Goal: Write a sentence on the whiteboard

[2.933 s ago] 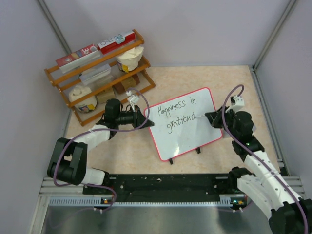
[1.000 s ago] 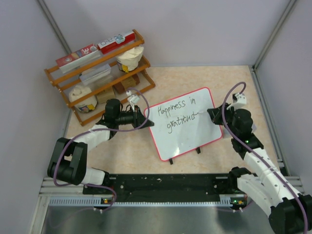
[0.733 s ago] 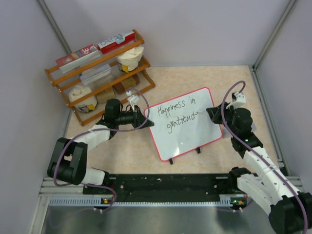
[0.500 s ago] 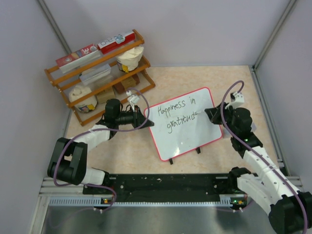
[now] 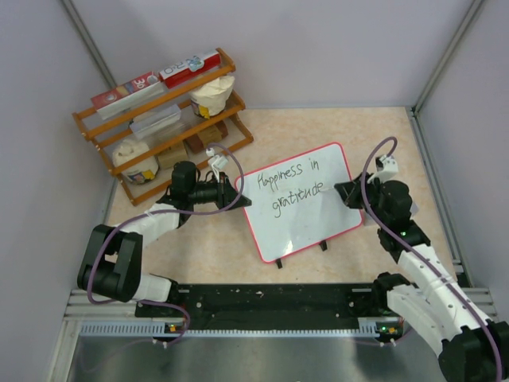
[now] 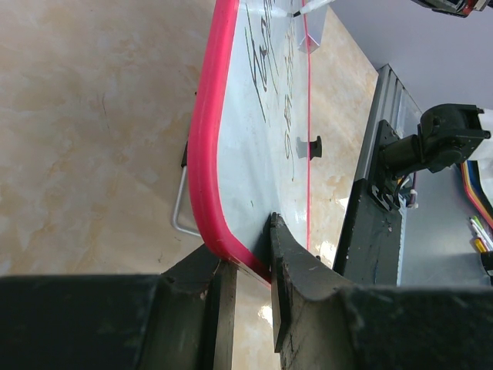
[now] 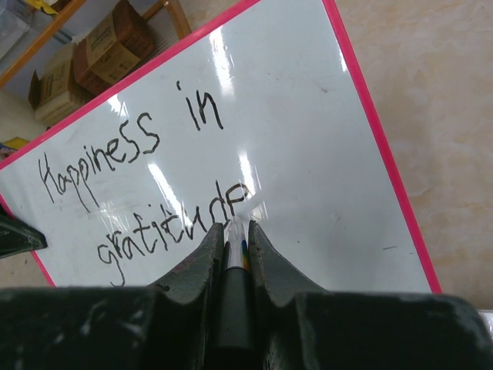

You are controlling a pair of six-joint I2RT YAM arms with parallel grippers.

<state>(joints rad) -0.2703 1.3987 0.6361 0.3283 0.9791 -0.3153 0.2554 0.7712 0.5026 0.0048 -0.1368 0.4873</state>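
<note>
Beige stone-look table point(image 5: 382, 135), plain grey walls point(image 5: 318, 48) closing it in on three sides, and a black base plate point(image 5: 262, 298) along the bottom edge of the top view.

Upper left: a slanted wooden rack point(image 5: 151, 102). A red-and-white box point(image 5: 189, 68) lies on its top shelf, a pale tub point(image 5: 213, 94) sits below, and another pale tub point(image 5: 135, 159) stands at the lower left end. What is inside them cannot be seen.

Moving right, the left gripper point(image 5: 238, 193) pinches the left corner of the whiteboard point(image 5: 306, 223). The whiteboard sits propped at centre frame, tilted up. The sentence point(image 5: 290, 189) runs in two lines across its upper left part.

Far right, the right gripper point(image 5: 343, 191) is clamped on a marker point(image 5: 330, 189), with the tip at the end of the second line.

The left wrist view gives what the top view cannot: the fingers point(image 6: 296, 270) squeeze the red rim from both faces, and a wire stand point(image 6: 181, 208) shows behind the board. The right wrist view makes the writing legible: "Happiness in", then "gratitude", the last letter right at the pen. Cardboard boxes point(image 7: 108, 54) on the rack show at its upper left.
</note>
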